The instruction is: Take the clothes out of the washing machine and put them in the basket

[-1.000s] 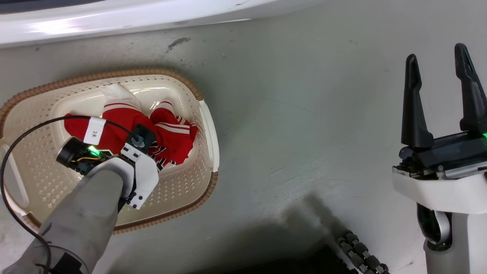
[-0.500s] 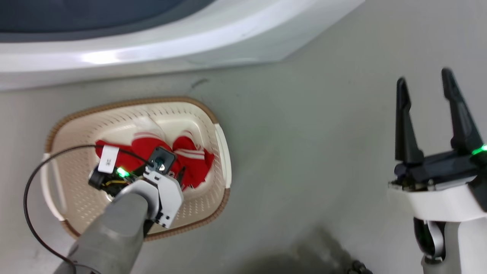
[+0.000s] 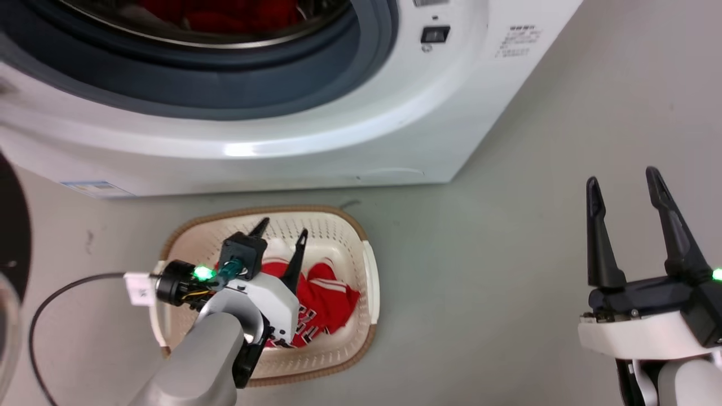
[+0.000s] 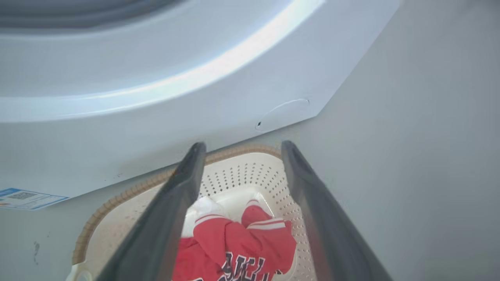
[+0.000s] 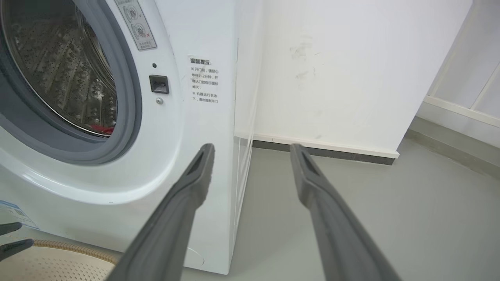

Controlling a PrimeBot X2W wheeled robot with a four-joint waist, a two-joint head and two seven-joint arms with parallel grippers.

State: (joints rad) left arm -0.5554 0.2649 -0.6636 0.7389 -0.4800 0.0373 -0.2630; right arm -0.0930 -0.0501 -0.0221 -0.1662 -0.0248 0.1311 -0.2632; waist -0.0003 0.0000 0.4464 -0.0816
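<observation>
Looking down through the head view, the washing machine [image 3: 338, 129] was seen with its porthole uncovered, and red cloth [image 3: 225, 14] was visible inside the drum [image 3: 169, 35]. The basket [image 3: 369, 282] was placed on the floor [image 3: 507, 270] just in front of the machine, and the red jersey [image 3: 327, 299] was lying crumpled inside it. The left gripper [image 3: 283, 226] was held over the basket with its fingers spread and nothing between them. The right gripper [image 3: 622, 176] was held over bare floor, well apart from the basket, its fingers likewise spread and empty.

In the left wrist view, the left gripper [image 4: 242, 145] was shown parted, and the jersey [image 4: 242, 242] was framed between its fingers, lying in the basket [image 4: 242, 171].

In the right wrist view, the right gripper [image 5: 252, 146] was shown parted and empty, pointed towards the machine's front corner. A strip of red cloth [image 5: 102, 128] was seen low in the perforated drum [image 5: 58, 58], and the basket [image 5: 58, 246] appeared at the lower left.
</observation>
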